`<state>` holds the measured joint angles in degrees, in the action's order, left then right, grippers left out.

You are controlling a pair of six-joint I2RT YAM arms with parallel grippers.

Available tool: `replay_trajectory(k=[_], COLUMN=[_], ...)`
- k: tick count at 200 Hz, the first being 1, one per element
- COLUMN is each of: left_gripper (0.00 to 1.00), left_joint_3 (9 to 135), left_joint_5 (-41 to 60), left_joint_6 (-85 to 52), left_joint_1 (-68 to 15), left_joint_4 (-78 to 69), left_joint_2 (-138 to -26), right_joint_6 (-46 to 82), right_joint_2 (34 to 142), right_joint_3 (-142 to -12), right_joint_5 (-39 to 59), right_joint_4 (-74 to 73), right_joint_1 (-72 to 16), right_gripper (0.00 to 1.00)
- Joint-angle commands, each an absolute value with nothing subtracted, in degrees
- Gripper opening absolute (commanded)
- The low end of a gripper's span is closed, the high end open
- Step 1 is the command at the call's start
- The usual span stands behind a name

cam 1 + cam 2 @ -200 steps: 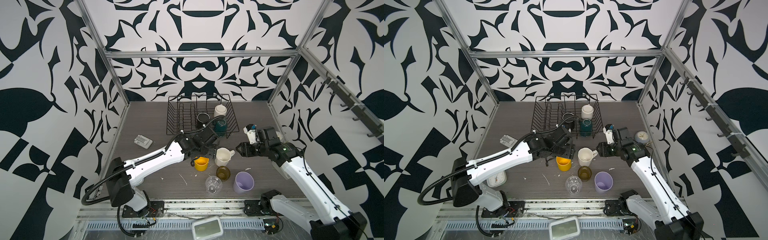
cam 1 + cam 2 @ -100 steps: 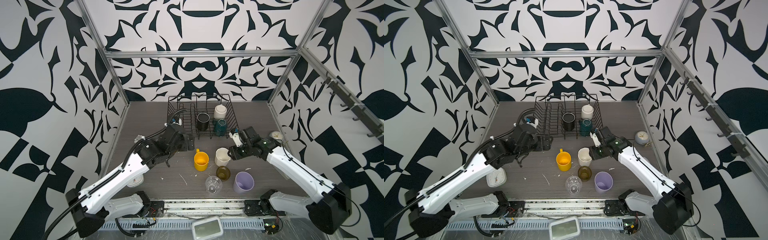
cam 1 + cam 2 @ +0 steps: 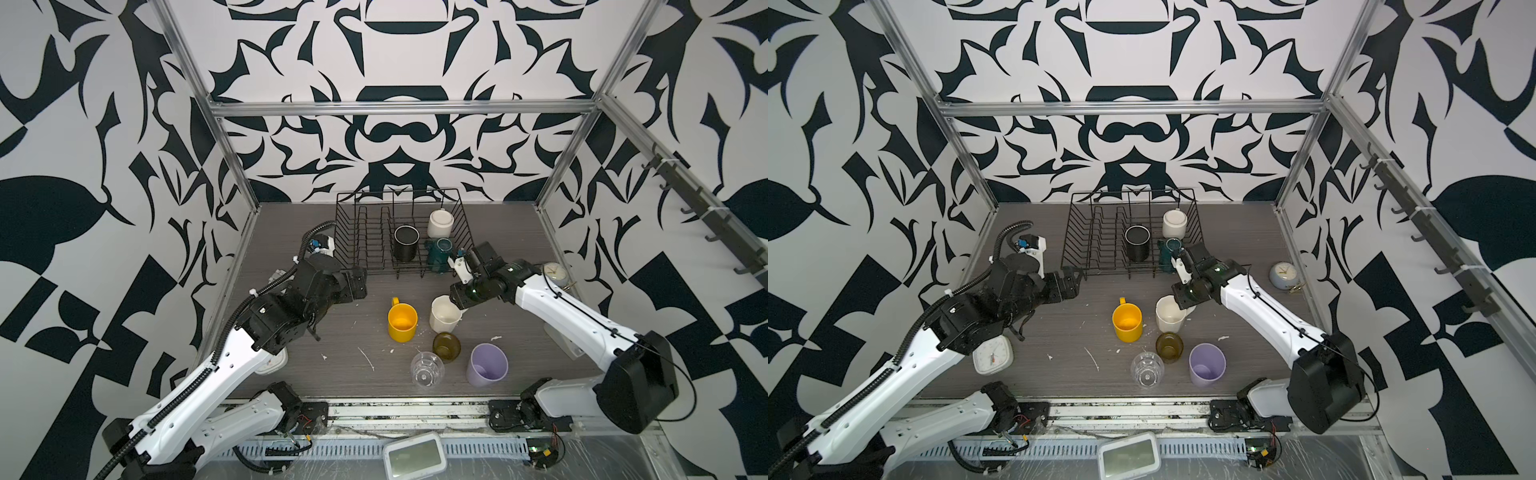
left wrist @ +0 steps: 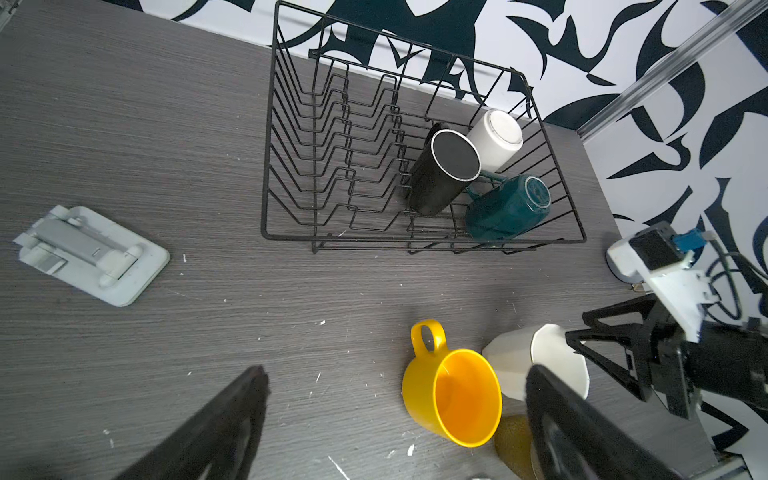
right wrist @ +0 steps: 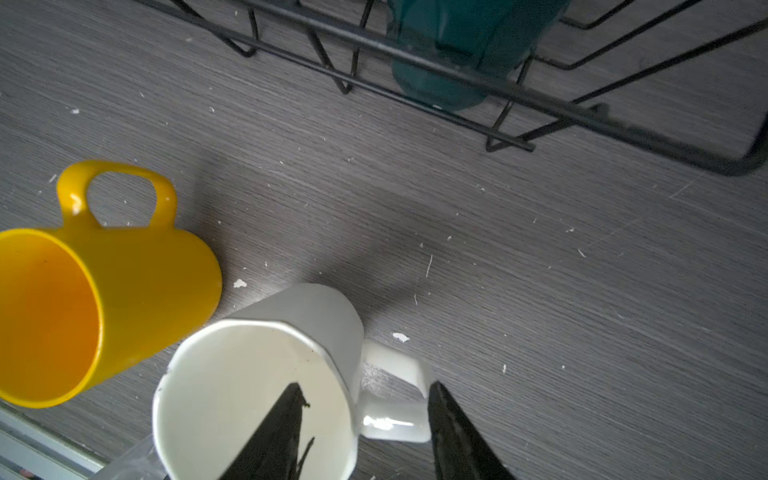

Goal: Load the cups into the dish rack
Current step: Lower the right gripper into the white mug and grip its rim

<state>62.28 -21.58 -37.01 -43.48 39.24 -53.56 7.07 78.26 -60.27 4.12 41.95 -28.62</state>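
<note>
A: What's changed?
B: The left end effector (image 3: 358, 283) has backed off the yellow mug (image 3: 402, 322) toward the counter's left edge, jaws wide. The right end effector (image 5: 365, 388) now straddles the faceted white mug's (image 3: 445, 318) wall, mid-counter.
A: Gripped?
B: Half-closed; cannot tell. 3 cups sit in the dish rack (image 3: 357, 232), 5 remain.

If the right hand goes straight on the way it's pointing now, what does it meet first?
The faceted white mug: one finger of the right hand is over its mouth, the other outside the handle, so the handle-side wall comes first. Whether it already touches is unclear.
</note>
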Motion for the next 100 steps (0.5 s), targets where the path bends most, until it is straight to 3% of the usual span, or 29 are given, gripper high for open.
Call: replay_trajectory(k=[1, 37, 100], left_gripper=[0.99, 0.99, 0.99], left_joint_3=[61.58, 61.27, 60.78], left_joint_5=[-22.89, -23.11, -23.64], left_joint_6=[-36.15, -36.04, -35.6], left_joint_1=[-43.07, -42.62, -42.1], left_joint_4=[40.19, 40.34, 40.32], left_joint_2=[-52.38, -52.03, -51.18], right_joint_6=[4.82, 3.47, 1.54], right_joint_2=[79.37, 82.24, 86.94], right_joint_3=[-62.58, -63.92, -66.44], right_joint_5=[5.47, 6.06, 4.17], right_joint_4=[41.57, 41.4, 41.4], right_joint_1=[-28.94, -29.49, -31.19], right_gripper=[0.49, 0.47, 0.35])
